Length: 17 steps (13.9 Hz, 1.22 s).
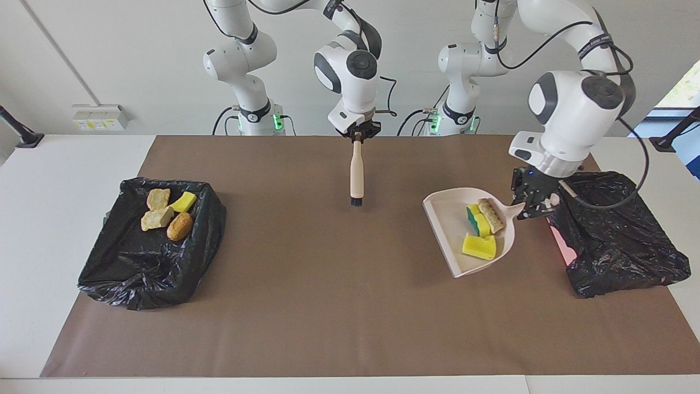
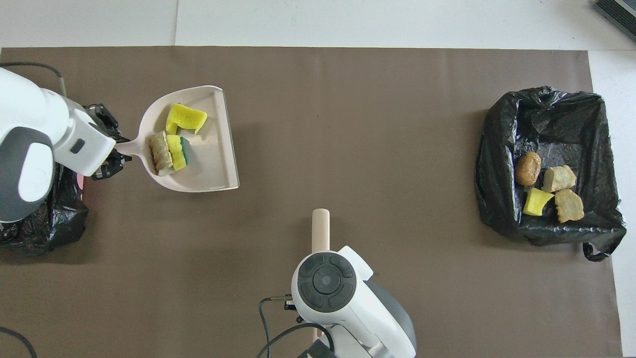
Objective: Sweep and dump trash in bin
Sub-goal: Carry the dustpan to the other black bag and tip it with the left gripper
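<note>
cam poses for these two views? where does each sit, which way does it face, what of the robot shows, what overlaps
Facing view: high across the table, looking at the robots; both arms show from their bases, elbows cut off by the top edge, left gripper holding the dustpan, right gripper holding the brush.
Overhead view: above the robots' end, looking forward and steeply down; only the left wrist and gripper and the right wrist show.
Shared: dustpan with trash, brush, both black bins, half a turn apart.

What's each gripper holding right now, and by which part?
Left gripper holds the dustpan by its handle tip. Right gripper holds the brush by its handle's top end.
</note>
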{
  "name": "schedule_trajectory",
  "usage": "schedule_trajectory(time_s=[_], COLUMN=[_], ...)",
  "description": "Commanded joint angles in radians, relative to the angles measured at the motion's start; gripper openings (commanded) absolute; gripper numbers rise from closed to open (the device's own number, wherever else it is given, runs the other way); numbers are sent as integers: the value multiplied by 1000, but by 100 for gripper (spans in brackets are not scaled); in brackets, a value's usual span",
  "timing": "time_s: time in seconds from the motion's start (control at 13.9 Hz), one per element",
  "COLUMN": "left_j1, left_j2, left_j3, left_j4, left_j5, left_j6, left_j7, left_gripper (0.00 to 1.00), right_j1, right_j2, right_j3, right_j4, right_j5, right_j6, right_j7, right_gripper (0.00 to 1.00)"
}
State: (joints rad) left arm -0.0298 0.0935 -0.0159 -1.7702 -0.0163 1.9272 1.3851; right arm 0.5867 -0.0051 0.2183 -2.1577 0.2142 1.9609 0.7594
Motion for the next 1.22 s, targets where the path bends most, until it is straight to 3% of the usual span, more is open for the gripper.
schedule_trajectory(time_s=[0.0,0.29,0.43,0.65,0.72,0.86,1.15], left_j1=[156,382,460,499,501,510,493], left_j2=[-37,-46,-47,-43,-41,-35,-29], left_j3=[-9,-4,2,40,43,63,62], left_j4=[41,83,90,112,117,118,100], left_j5=[-88,-123,-119,-85,-61,46,323], left_j6=[-74,-83,-85,-57,-47,-2,76], left_j7=[86,178,181,190,187,193,196], left_gripper=[0,0,0,0,0,0,0], right_j1=[-1,79,84,84,84,82,18], right_j2=[-113,-104,-104,-90,-89,-85,-6], right_j3=[1,1,1,1,1,0,-7], right_j4=[-145,-220,-231,-252,-254,-249,-137], right_j5=[10,27,27,27,25,24,-33], right_j6=[61,185,190,211,211,214,214], right_j7=[1,17,2,-5,-9,-18,-58], right_gripper=[0,0,0,0,6,100,100])
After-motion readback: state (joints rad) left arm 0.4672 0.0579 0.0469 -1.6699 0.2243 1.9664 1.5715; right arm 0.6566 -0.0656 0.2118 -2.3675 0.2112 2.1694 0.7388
